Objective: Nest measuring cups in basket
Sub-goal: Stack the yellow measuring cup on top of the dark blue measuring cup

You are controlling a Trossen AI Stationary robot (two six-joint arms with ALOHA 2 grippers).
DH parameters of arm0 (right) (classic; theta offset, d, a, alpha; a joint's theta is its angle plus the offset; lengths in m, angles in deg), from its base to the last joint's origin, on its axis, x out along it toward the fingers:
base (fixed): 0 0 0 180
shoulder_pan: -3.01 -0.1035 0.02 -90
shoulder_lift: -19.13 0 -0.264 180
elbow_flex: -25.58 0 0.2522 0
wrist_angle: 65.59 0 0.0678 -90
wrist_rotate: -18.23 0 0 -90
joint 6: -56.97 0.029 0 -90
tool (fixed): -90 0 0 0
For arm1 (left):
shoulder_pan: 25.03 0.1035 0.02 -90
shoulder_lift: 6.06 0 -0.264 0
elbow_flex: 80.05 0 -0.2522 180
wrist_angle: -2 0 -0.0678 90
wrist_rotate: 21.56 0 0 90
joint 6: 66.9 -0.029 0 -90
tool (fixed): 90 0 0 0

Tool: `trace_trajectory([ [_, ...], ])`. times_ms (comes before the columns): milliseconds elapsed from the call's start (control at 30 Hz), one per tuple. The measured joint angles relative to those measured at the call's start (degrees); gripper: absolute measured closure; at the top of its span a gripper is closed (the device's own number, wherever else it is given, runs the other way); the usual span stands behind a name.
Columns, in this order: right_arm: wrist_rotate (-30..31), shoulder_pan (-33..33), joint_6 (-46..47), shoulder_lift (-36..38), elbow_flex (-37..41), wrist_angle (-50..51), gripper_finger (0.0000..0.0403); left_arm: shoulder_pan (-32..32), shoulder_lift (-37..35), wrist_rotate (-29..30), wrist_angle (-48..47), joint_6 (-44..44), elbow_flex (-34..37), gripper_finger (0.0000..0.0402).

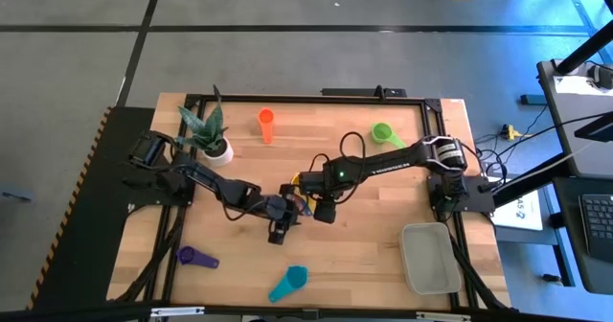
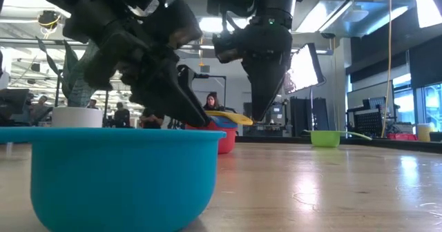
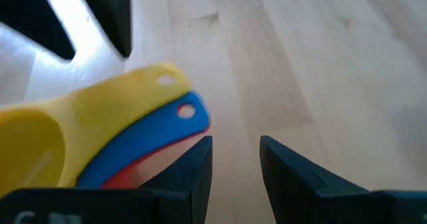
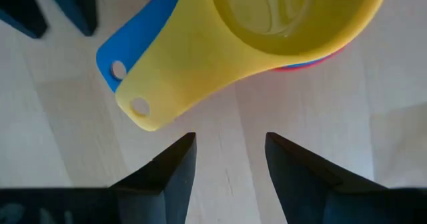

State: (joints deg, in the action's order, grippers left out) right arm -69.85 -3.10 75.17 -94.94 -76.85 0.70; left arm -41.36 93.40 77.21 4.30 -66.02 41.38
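A nested stack stands mid-table on its base: a yellow cup [image 4: 280,24] in a blue cup [image 3: 143,141] in a red cup [image 2: 224,141]. Their handles fan out toward my left gripper [image 3: 235,141], which is open over bare wood just beside the handle tips. My right gripper [image 4: 230,136] points down next to the stack [image 1: 303,201], open and with nothing between its fingers. Loose cups lie apart on the table: orange [image 1: 266,123], green [image 1: 383,133], purple [image 1: 196,257] and teal [image 1: 289,282]. The basket [image 1: 429,257] sits at the near right. My left gripper has the outer side of one finger [image 3: 193,164] right at the red handle's tip [image 3: 150,165]; whether they touch I cannot tell. Nothing lies between its fingers.
A white plant pot [image 1: 218,149] stands at the far left, close to my left arm. In the low view the teal cup [image 2: 117,177] fills the foreground. Bare wood lies between the stack and the basket.
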Motion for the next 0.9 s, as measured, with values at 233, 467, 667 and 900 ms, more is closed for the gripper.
trace_trajectory([
  [233, 2.26, 0.17, -0.11, -1.03, -0.07, 0.25, 0.0220, -0.67, -0.02, 0.62, -1.69, 0.43, 0.02, 0.0282],
  [467, 2.28, 0.22, -0.40, -3.15, 0.00, -3.33, 0.0220, 0.04, -0.02, 2.34, -1.69, 0.02, 0.02, 0.0282],
  [667, -0.09, 0.22, -0.42, -3.15, 0.00, -6.96, 0.0220, 1.24, -0.02, 2.57, -1.42, -0.52, 0.03, 0.0282],
  [900, 1.63, 0.57, -0.86, -2.44, 0.00, -0.73, 0.0220, 1.00, -0.02, 2.22, -1.29, -1.05, 0.06, 0.0282],
])
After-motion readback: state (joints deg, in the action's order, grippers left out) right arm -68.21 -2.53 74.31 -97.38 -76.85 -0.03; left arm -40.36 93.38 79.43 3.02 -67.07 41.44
